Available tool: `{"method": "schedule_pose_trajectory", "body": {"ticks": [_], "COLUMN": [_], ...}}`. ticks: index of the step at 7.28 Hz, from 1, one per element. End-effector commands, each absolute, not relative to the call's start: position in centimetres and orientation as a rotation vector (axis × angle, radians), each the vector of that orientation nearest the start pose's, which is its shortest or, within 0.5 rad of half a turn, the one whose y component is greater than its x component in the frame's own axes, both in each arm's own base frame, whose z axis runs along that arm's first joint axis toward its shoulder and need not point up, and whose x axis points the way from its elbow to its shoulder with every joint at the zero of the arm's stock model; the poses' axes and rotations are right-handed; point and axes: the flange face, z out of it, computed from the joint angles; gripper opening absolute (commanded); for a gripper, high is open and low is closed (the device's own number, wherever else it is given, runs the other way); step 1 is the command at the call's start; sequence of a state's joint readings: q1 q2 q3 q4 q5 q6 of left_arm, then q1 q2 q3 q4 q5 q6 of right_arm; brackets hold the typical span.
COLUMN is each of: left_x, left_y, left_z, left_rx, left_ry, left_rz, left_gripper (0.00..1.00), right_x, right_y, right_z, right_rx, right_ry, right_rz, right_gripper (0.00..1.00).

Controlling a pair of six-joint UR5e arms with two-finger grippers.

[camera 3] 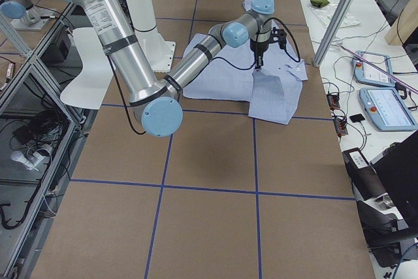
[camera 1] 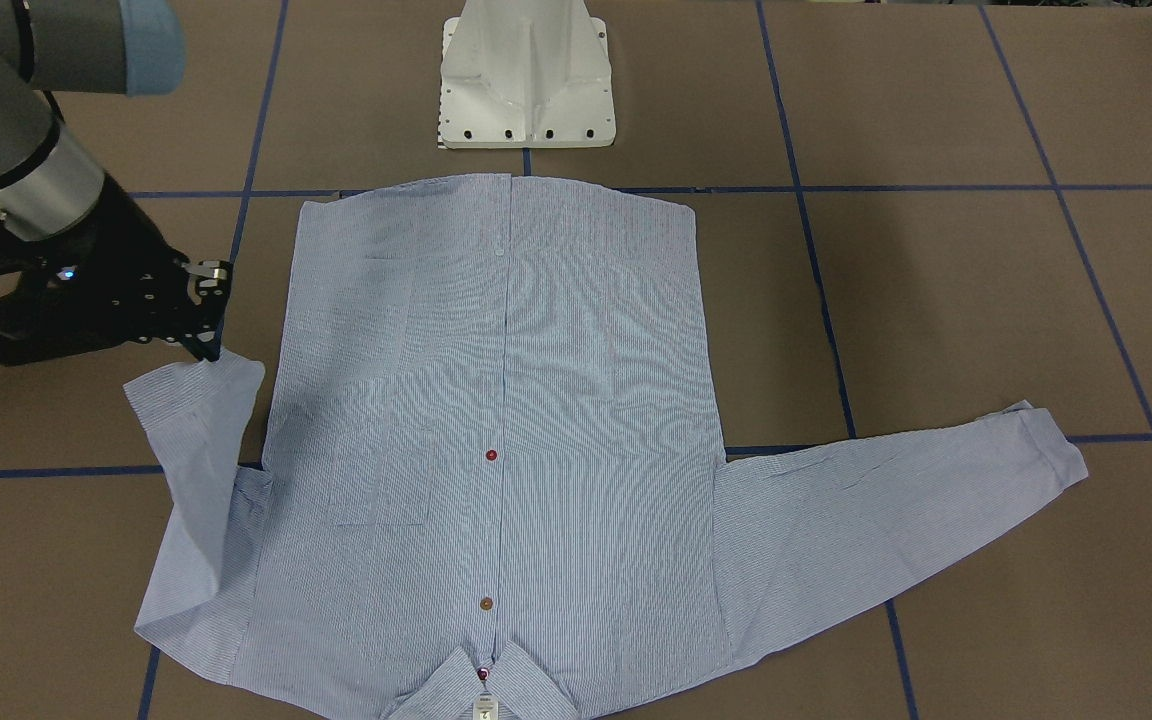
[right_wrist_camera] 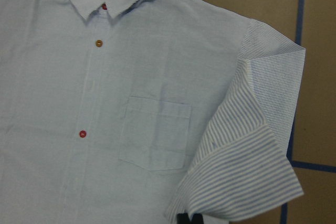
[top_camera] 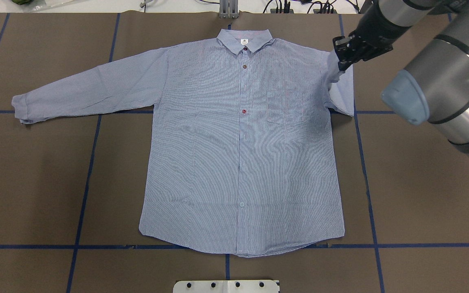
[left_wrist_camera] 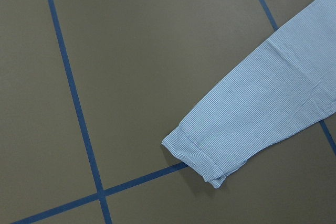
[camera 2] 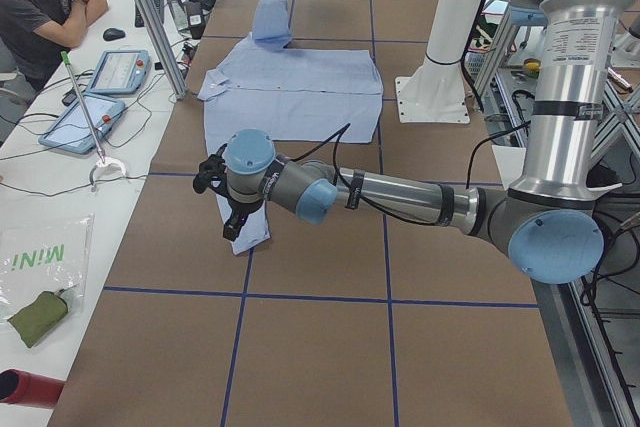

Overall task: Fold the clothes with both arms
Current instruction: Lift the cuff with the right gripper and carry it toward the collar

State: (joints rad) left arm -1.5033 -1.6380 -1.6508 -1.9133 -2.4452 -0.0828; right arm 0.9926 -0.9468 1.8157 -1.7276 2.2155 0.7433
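Bright even light, faint soft shadows, moiré shimmer

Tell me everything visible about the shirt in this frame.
The shirt is light blue, finely striped woven cloth with a chest pocket, buttoned, lying flat face-up on the brown table, collar away from the robot. One sleeve lies stretched out; the other's cuff is lifted, pinched by the right end effector.

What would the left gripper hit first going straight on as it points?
Left gripper points down: likely the sleeve cuff first, or bare table just beside it; depth unclear.
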Motion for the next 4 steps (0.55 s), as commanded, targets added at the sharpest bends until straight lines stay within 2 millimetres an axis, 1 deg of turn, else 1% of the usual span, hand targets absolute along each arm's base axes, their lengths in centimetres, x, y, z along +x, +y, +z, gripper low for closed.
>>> {"method": "schedule_pose_trajectory", "body": {"ticks": [1, 2, 3, 4], "left_x": [-2.1, -2.1, -2.1, -2.1], "left_y": [-53.4, -53.4, -53.4, -53.4], "left_z": [54.2, 54.5, 54.8, 54.9], "left_rx": [0.387, 0.383, 0.378, 0.376], "left_ry": [0.888, 0.888, 0.886, 0.886], "left_rz": [0.198, 0.198, 0.195, 0.194], "left_gripper": [1.0, 1.0, 1.0, 1.0], "right_x": [-34.2, -37.4, -39.5, -41.6], "right_y": [-59.1, -61.0, -62.4, -62.1], "right_z": [12.9, 11.2, 11.2, 11.6], "right_rx": [0.173, 0.207, 0.224, 0.241], "right_ry": [-0.93, -0.95, -0.996, -0.989], "right_rz": [-0.121, -0.145, -0.109, -0.114], "right_gripper": [0.0, 0.0, 0.0, 0.0]}}
